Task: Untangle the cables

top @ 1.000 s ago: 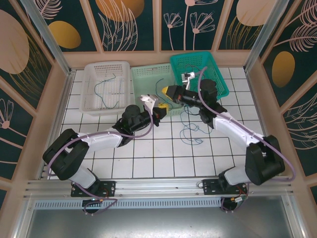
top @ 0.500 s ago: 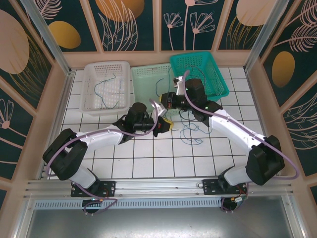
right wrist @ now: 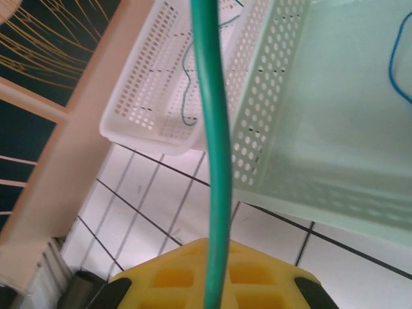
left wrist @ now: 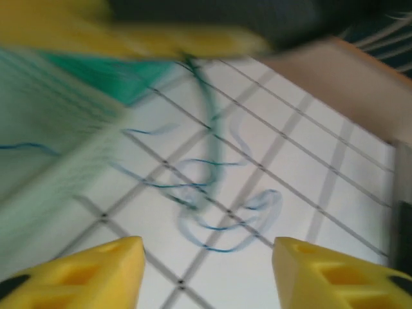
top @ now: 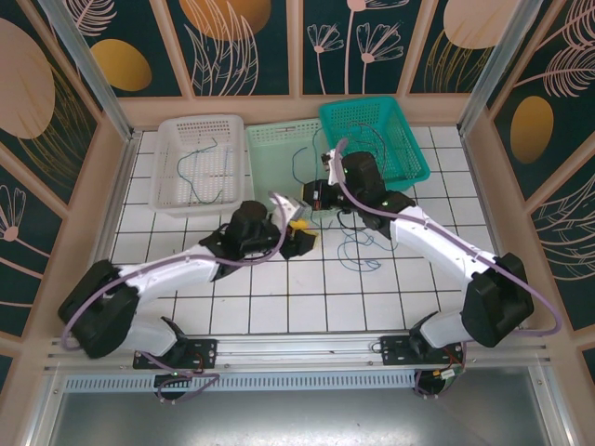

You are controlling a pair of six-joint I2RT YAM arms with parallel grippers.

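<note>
A loose tangle of thin blue cables point(top: 358, 244) lies on the white tiles right of centre; in the left wrist view the loops point(left wrist: 222, 215) lie just beyond my fingertips. My left gripper point(top: 298, 229) point(left wrist: 206, 261) hovers over the tiles left of the tangle, open, with nothing between its yellow fingers. My right gripper point(top: 314, 194) point(right wrist: 215, 286) is beside the light-green basket's front edge, shut on a green cable point(right wrist: 215, 141) that runs straight out from its jaws. That green cable point(left wrist: 211, 132) drops into the tangle.
Three baskets stand along the back: white point(top: 177, 139) with a thin cable point(top: 191, 172) inside, light green point(top: 270, 172) holding a blue cable point(top: 297, 160), teal point(top: 400, 149). Wooden walls enclose the tiled floor. Both arms' thick purple-grey leads arch above them.
My left gripper has swung down and back toward me, and its jaws have opened. My right gripper moved down, still shut on the green cable.
</note>
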